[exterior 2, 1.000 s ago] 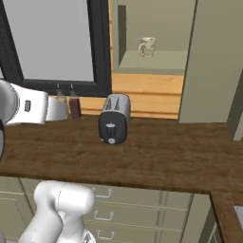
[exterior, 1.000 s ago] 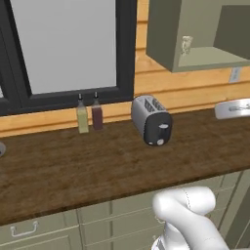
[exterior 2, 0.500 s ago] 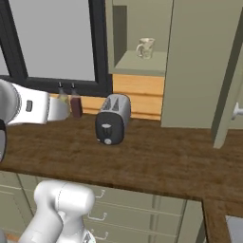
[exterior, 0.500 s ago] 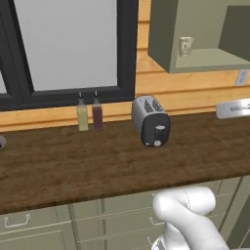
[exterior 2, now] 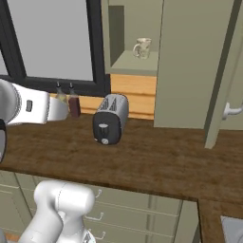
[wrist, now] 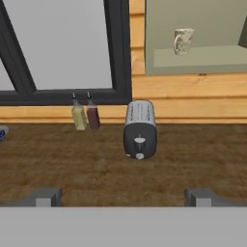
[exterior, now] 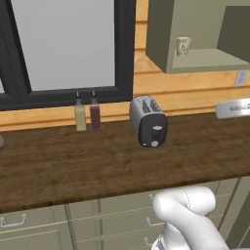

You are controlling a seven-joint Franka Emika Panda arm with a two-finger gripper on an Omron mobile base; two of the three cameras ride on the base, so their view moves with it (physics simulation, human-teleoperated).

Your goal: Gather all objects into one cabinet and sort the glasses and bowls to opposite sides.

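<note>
One pale glass (exterior: 183, 46) stands on the pale green shelf floor of an olive-green wall cabinet (exterior: 210, 59), above the counter at the upper right. From the other side, the glass (exterior 2: 142, 47) sits in the cabinet (exterior 2: 130, 64) behind its open door (exterior 2: 194, 66). My gripper (wrist: 123, 198) is open and holds nothing; it hangs over the near counter, facing the glass (wrist: 182, 41) and cabinet (wrist: 202, 55) from well back. A small bluish thing (wrist: 2, 134) is cut off by the frame's left edge. The other glass and the brown bowl are out of view.
A dark toaster (exterior: 148, 122) stands mid-counter, with two small bottles (exterior: 87, 113) by the dark-framed window (exterior: 63, 44). The open door carries a curved grey handle (exterior 2: 232, 110). A pale grey bar (exterior: 233, 108) shows at the right edge. My forearm (exterior 2: 28, 107) reaches in from the left.
Both base views have slid slightly left, so the base has moved. The open door and its handle have come further into the right base view. Nothing on the counter has moved.
</note>
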